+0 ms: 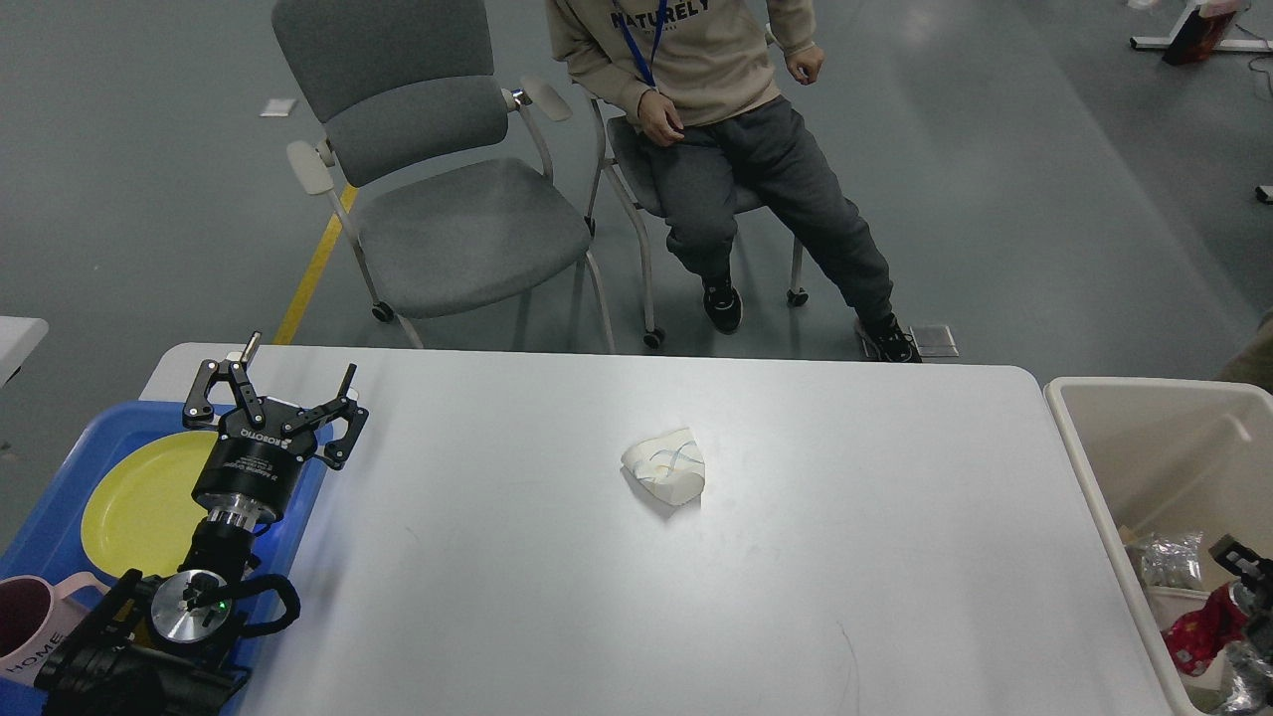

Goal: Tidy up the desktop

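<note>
Mug, pink, at the near left corner of the blue tray, lettered "HOME" and cut off by the frame. Yellow plate lies in the same tray. Left gripper, marked "ROBOTIQ", hangs over the tray's far edge, fingers spread wide, holding nothing. Desktop: white, matte, rounded corners; crumpled white paper near its middle. Right gripper sits low in the beige bin beside red foil; its state cannot be told. Seated person's sweatshirt reads "NATURELY".
</note>
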